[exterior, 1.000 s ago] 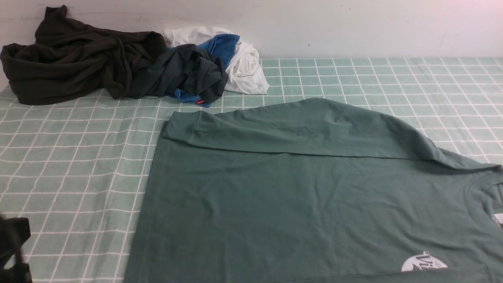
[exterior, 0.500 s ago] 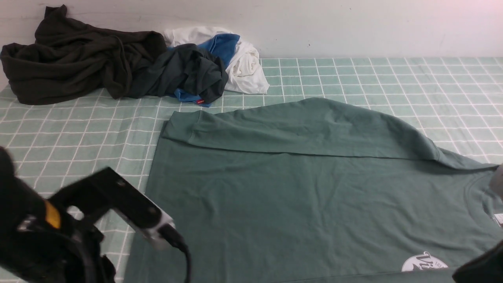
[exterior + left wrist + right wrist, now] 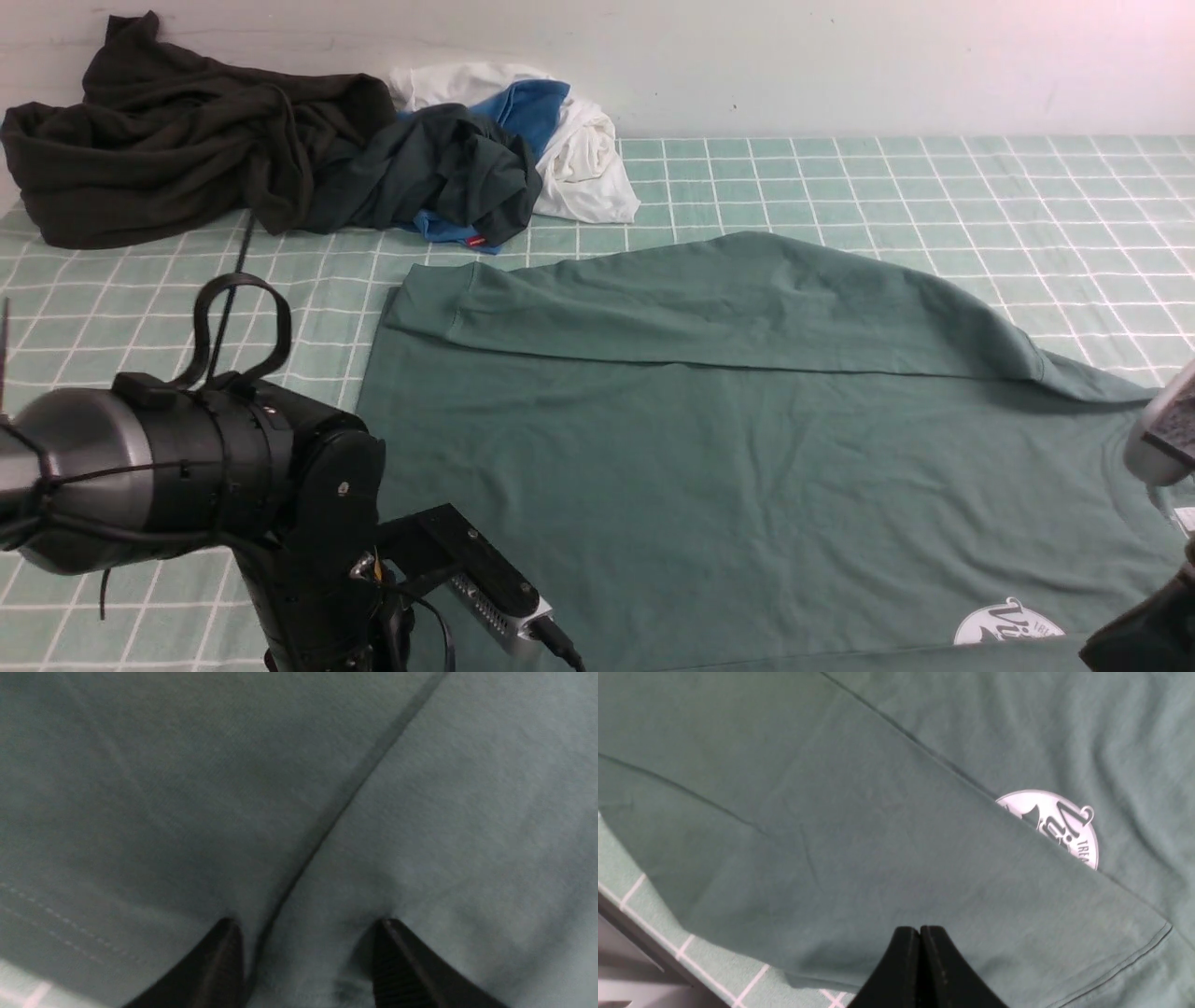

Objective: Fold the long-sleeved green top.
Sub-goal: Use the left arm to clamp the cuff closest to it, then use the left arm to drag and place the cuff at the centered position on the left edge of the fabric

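The green long-sleeved top lies flat on the checked cloth, its far sleeve folded across the body. The white logo and neck label show at the right. My left arm hangs over the top's near left corner. In the left wrist view the left gripper is open, its fingertips down at the green fabric on either side of a fold edge. My right gripper is shut and empty above a folded layer that half covers the logo.
A blackish-brown garment, a dark green-black one and white and blue clothes are piled at the back left against the wall. The checked cloth covers the table. The table's near edge shows in the right wrist view.
My left arm has swung in from the lower left edge and now stands over the top's near left corner. Part of my right arm has come into view at the right edge.
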{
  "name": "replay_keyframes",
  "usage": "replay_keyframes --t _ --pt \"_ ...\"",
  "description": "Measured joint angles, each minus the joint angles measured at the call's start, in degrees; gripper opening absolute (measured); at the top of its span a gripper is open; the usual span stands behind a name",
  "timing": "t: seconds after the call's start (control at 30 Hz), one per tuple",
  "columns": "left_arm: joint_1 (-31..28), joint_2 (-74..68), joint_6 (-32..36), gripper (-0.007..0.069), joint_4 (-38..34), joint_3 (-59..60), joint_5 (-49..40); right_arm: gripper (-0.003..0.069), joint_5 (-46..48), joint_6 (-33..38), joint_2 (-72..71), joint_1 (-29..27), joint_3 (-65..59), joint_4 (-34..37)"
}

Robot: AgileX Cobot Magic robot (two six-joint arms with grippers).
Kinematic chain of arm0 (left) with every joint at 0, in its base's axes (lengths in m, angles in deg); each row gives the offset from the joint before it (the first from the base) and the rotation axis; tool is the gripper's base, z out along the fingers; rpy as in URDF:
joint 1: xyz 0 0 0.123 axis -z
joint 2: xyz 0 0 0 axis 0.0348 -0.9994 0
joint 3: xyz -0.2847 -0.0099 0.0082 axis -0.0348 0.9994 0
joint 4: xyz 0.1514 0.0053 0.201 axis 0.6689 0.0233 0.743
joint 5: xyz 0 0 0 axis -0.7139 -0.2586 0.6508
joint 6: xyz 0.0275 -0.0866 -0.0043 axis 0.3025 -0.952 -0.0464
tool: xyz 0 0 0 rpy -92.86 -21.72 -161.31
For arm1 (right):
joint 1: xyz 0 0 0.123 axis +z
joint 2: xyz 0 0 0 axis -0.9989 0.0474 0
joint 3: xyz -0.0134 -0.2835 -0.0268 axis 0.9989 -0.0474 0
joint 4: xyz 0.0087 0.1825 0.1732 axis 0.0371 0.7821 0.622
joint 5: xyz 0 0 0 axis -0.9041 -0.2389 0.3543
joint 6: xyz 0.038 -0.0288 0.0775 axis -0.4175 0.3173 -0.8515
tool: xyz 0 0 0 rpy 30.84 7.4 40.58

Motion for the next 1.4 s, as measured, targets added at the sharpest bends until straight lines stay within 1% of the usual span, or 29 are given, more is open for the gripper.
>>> replay_keyframes --t 0.07,0.1,0.17,0.2,0.23,0.3,0.4,0.47,0.5,0.53,0.63,0.73,0.77,0.8,0.83,0.9,0.93,1.0,1.1,1.17,1.2,1.23,1.27,1.33,1.37,1.4 --pt "0.2 -0.1 0.0 0.0293 0.1 0.0 -0.1 -0.0014 -0.4 0.0 0.0 0.0 0.0 0.0" --pt "0.6 -0.1 0.1 0.0218 0.1 -0.1 -0.1 -0.0014 -1.0 0.0 0.0 0.0 0.0 0.0" --pt "1.0 -0.2 0.2 0.0102 0.1 -0.2 -0.6 -0.0014 -1.8 0.0 0.1 0.0 0.0 0.0" --pt "1.2 -0.3 0.3 0.0067 0.1 -0.6 -1.3 -0.0014 -2.2 0.0 0.1 0.0 0.0 0.0" --pt "1.2 -0.5 0.4 0.0041 0.1 -1.0 -2.2 -0.0014 -2.5 0.0 0.2 0.0 0.0 0.0" --pt "1.2 -0.8 0.3 0.0027 0.9 -3.0 -5.0 -0.0014 -3.6 0.0 0.3 0.0 0.0 -0.1" --pt "1.2 -0.8 0.0 0.0027 3.9 -9.5 -10.3 -0.0014 -5.4 0.0 0.3 0.0 0.0 -0.3" --pt "1.2 -0.8 0.0 0.0027 5.1 -12.2 -11.9 -0.0014 -6.2 0.0 0.3 0.0 0.0 -0.7" --pt "1.2 -0.8 0.0 0.0027 7.6 -18.3 -14.5 -0.0014 -7.5 -0.7 0.3 0.0 0.0 -2.0" --pt "1.2 -0.8 0.0 0.0027 7.9 -18.9 -14.8 -0.0014 -7.5 -0.7 0.3 0.0 0.0 -2.2" --pt "1.2 -1.3 0.0 0.0027 11.8 -29.3 -18.5 -0.0014 -10.4 -6.3 0.3 0.0 0.0 -7.4" --pt "1.1 -3.2 0.0 0.0027 14.0 -38.6 -19.6 -0.0014 -12.5 -12.4 0.3 0.0 0.0 -12.9" --pt "0.9 -4.3 0.0 0.0027 14.2 -40.8 -19.6 -0.0014 -12.8 -14.1 0.3 0.0 0.0 -14.5" --pt "0.4 -5.8 0.0 0.0027 14.2 -43.7 -19.7 -0.0014 -13.1 -17.5 0.3 0.0 0.0 -17.1" --pt "0.3 -6.1 0.0 0.0027 14.2 -44.1 -19.7 -0.0014 -13.1 -17.5 0.3 0.0 0.0 -17.8" --pt "-1.4 -10.3 0.0 0.0027 13.5 -49.1 -19.9 -0.0014 -13.2 -21.7 0.3 0.0 0.0 -21.0" --pt "-1.4 -10.3 0.0 0.0027 13.5 -49.1 -19.9 -0.0014 -13.2 -22.2 0.3 0.0 0.0 -21.2" --pt "-3.5 -15.1 0.0 0.0031 12.0 -51.8 -19.9 -0.0014 -13.2 -24.1 0.3 0.0 0.0 -22.4" --pt "-4.9 -18.6 0.0 0.0052 11.0 -53.2 -19.9 -0.0014 -13.2 -24.5 0.3 0.0 0.0 -22.4" --pt "-6.2 -21.8 -0.1 0.0110 10.8 -54.3 -19.8 -0.0014 -13.2 -24.6 0.3 0.0 0.0 -22.4" --pt "-6.4 -22.2 -0.3 0.0116 10.8 -54.6 -19.8 -0.0014 -13.2 -24.6 0.3 0.0 0.0 -22.4" --pt "-6.9 -23.2 -1.0 0.0157 10.8 -55.4 -19.5 -0.0014 -13.2 -24.6 0.3 0.0 0.0 -22.4" --pt "-7.7 -24.1 -3.3 0.0217 11.0 -56.9 -19.1 -0.0014 -13.2 -24.7 0.3 0.0 0.0 -22.4" --pt "-9.2 -25.0 -6.2 0.0278 11.0 -58.6 -18.2 -0.0014 -13.2 -24.7 0.4 0.0 0.0 -22.4" --pt "-9.2 -25.1 -6.6 0.0285 11.0 -58.9 -18.0 -0.0014 -13.3 -24.7 0.5 0.0 0.0 -22.4" --pt "-11.0 -25.7 -9.5 0.0330 11.0 -60.6 -16.7 -0.0014 -13.6 -24.7 1.0 0.0 0.0 -22.4"
